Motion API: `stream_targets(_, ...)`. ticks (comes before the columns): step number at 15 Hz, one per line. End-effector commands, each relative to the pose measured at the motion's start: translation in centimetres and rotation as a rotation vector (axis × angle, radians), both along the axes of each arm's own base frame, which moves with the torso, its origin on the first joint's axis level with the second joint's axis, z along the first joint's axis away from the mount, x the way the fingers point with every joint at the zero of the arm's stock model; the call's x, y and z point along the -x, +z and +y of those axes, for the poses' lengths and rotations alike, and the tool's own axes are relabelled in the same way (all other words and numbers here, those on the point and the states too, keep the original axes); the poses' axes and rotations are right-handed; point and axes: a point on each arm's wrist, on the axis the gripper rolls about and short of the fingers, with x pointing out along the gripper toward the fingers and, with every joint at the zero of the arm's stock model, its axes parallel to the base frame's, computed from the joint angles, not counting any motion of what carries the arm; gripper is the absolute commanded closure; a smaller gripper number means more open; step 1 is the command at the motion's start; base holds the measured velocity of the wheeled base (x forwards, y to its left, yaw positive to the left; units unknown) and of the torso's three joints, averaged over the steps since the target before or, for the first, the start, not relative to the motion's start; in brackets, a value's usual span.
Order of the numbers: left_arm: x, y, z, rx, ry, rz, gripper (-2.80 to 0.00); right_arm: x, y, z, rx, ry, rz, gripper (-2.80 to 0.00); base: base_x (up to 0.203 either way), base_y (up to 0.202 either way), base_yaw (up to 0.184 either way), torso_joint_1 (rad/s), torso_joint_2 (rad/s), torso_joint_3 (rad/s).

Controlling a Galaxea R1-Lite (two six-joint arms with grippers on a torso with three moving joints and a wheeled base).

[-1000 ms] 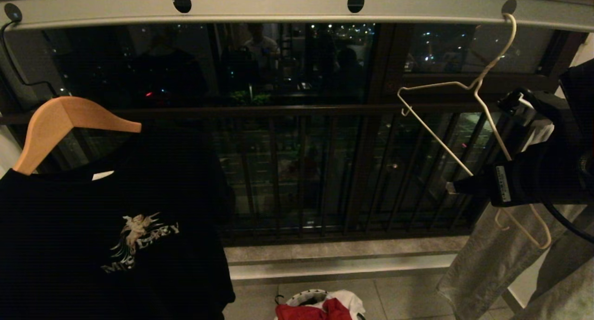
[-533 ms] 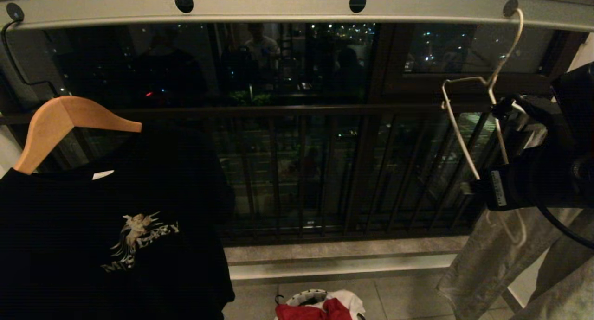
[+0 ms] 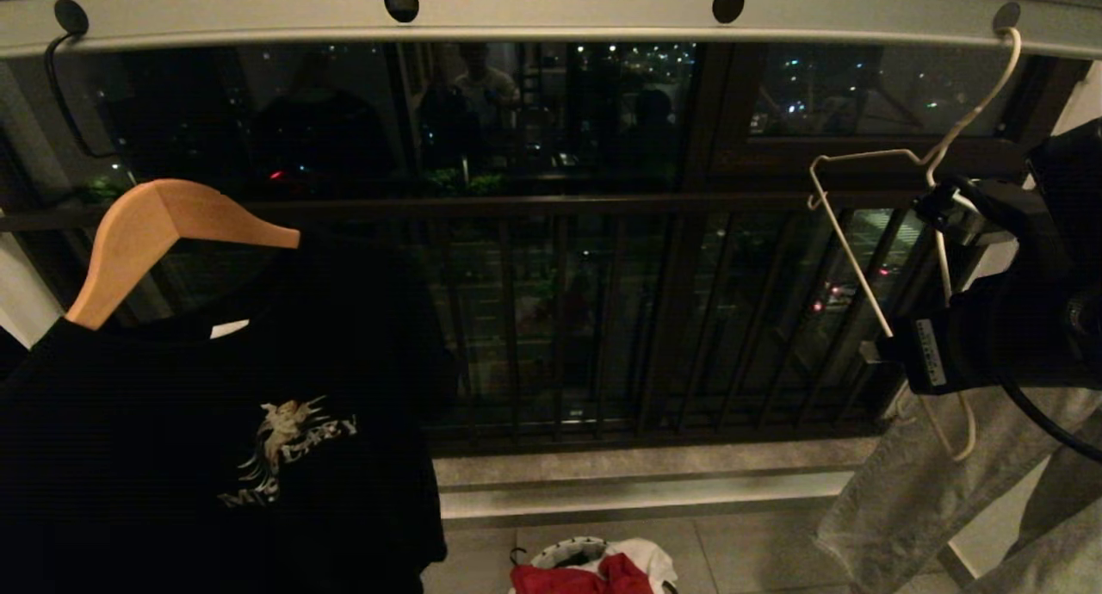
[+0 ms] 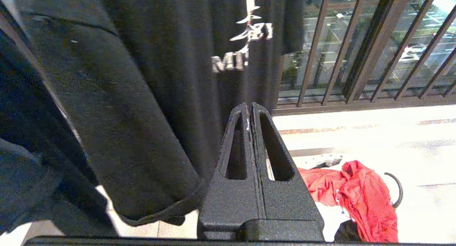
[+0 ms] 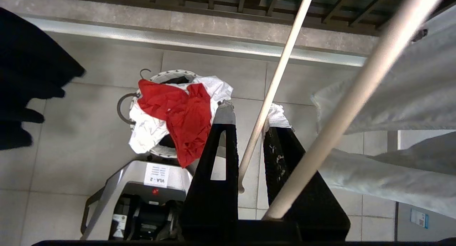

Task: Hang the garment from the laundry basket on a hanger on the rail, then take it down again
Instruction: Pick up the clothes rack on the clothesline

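Head view, right edge: right gripper (image 3: 869, 350) clamps the hanger (image 3: 848, 241) hooked on the rail (image 3: 551, 13); left gripper (image 4: 249, 112) clenched empty; garment (image 3: 594, 577) remains in the laundry basket (image 3: 564, 549), unhung.

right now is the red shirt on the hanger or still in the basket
In the laundry basket. The garment lies crumpled over white cloth there; the hanger on the rail is bare.

We see the head view dim and warm-tinted, night beyond the window glass (image 3: 551, 120), which carries faint reflections and small city lights. The rail (image 3: 551, 13) bows at the edges. Both wrist views are far brighter; the floor (image 4: 374, 132) glares white.
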Motion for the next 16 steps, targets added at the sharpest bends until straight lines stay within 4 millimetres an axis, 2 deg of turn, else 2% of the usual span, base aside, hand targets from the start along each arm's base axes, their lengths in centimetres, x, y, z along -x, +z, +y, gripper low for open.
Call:
stream_targets(1, 0.0, 0.0, 0.0, -0.001, 0.0, -0.001, 0.0, 0.2, 0.1, -0.1, -0.001, -0.001, -0.003, 0.0, 0.0, 0.0, 0.0, 0.0, 0.0, 0.0)
stream_targets(16, 0.0, 0.0, 0.0, -0.001, 0.0, 0.0, 0.0, 2.0, 0.3, -0.7, 0.051, 0.046, -0.028, 0.0, 0.0, 0.0, 0.0, 0.0, 0.0, 0.0)
